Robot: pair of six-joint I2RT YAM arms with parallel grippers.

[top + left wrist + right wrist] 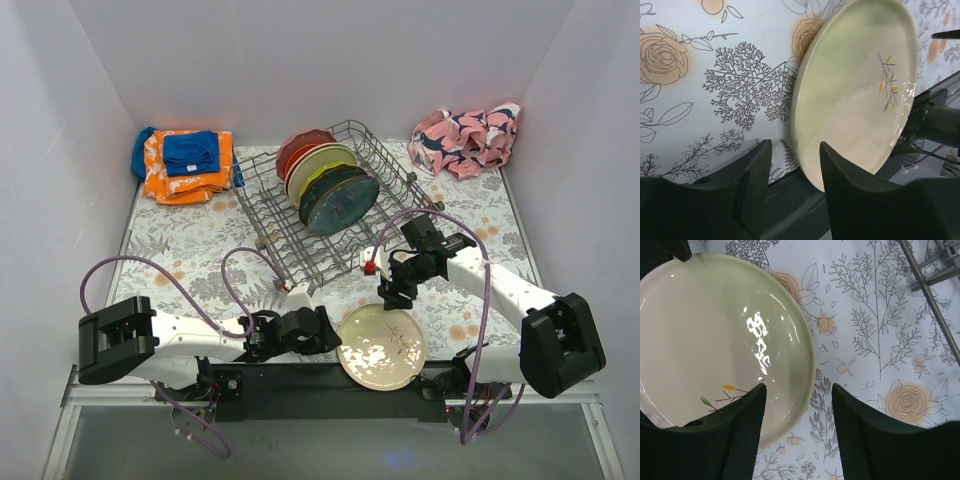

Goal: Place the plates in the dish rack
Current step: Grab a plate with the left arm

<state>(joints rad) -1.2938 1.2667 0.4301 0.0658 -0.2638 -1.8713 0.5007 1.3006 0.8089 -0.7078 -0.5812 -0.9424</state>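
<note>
A cream plate with a twig mark [381,347] lies at the table's near edge, partly over the black base rail. My left gripper [325,330] is open at its left rim. In the left wrist view the plate [855,90] has its rim just ahead of the gap of that gripper [795,145], close to the right finger. My right gripper [395,290] is open over the plate's far rim. In the right wrist view the plate's [715,340] edge sits between the fingers of that gripper [797,387]. The wire dish rack [400,175] holds several upright plates [330,185].
Folded orange and blue cloths [185,165] lie at the back left. A crumpled pink patterned cloth [465,140] lies at the back right. White walls close in three sides. A corner of the rack's wire [935,300] shows in the right wrist view.
</note>
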